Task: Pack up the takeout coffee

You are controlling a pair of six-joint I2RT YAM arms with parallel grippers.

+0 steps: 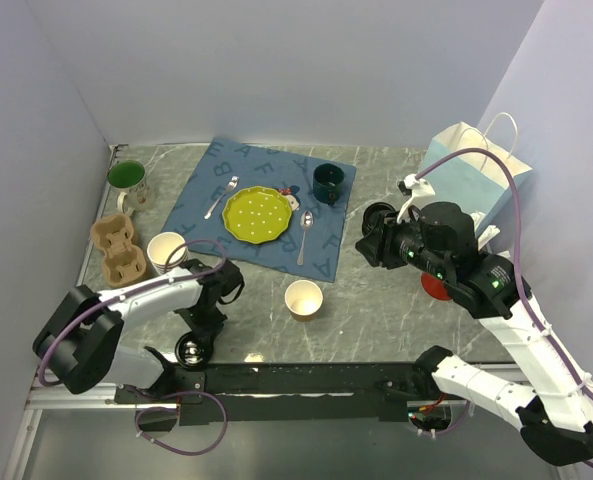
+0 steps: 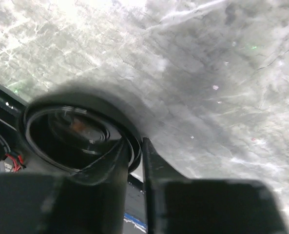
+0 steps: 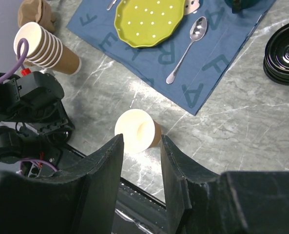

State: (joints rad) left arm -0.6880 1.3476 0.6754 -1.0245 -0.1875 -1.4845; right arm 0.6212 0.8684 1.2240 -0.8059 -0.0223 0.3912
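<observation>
The takeout coffee cup (image 1: pixel 303 298), a small kraft-paper cup, stands lidless in the middle of the marble table (image 1: pixel 376 310); it also shows in the right wrist view (image 3: pixel 134 127). A black lid (image 1: pixel 192 350) lies at the near left edge. My left gripper (image 1: pixel 198 338) is down on it. In the left wrist view the left gripper (image 2: pixel 137 144) pinches the rim of that black lid (image 2: pixel 76 129), one finger inside and one outside. My right gripper (image 1: pixel 368 236) hovers high at the right. In its own view the right gripper (image 3: pixel 141 138) is open and empty, well above the cup.
A stack of lidless paper cups (image 1: pixel 166 250) and a pulp cup carrier (image 1: pixel 116 245) stand at the left, a green mug (image 1: pixel 126 180) behind them. On the blue placemat (image 1: pixel 211 180) are a yellow plate (image 1: pixel 259 213), cutlery and a dark mug (image 1: pixel 328 183). A blue paper bag (image 1: pixel 476 175) stands back right. Stacked black lids (image 3: pixel 285 51) lie right of the placemat.
</observation>
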